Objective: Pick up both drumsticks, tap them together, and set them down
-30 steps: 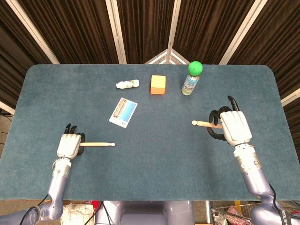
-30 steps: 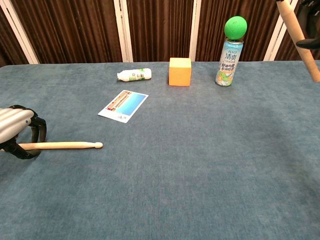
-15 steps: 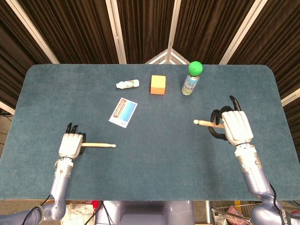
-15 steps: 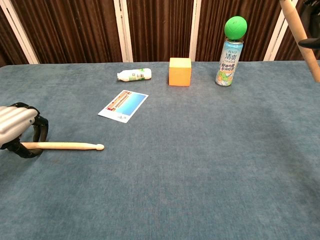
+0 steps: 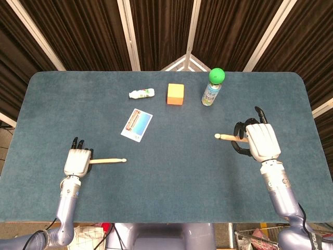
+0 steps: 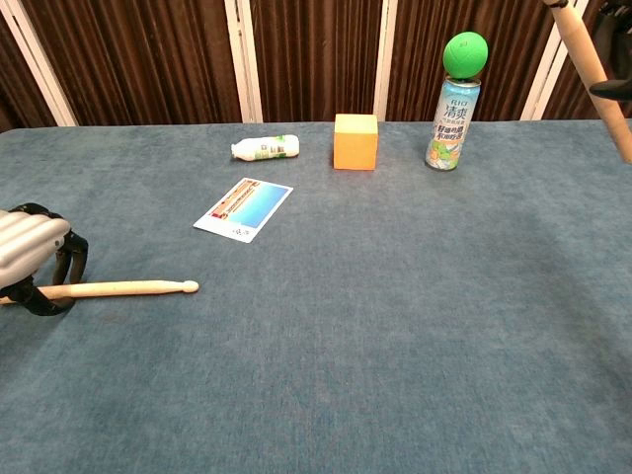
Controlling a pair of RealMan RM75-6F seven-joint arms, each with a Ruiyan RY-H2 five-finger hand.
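**Two sticks in two hands, tips facing across the table**

The left hand had its fingers curled round the butt of the left drumstick, which lay low on the blue table, its long axis running left to right with the tip pointing toward the middle. The right hand gripped the right drumstick, lifted clear of the table, tip pointing left. The two tips stood well apart, so a tap would likely need both arms brought inward. Both sticks were pale bare wood, slim, with rounded tips.
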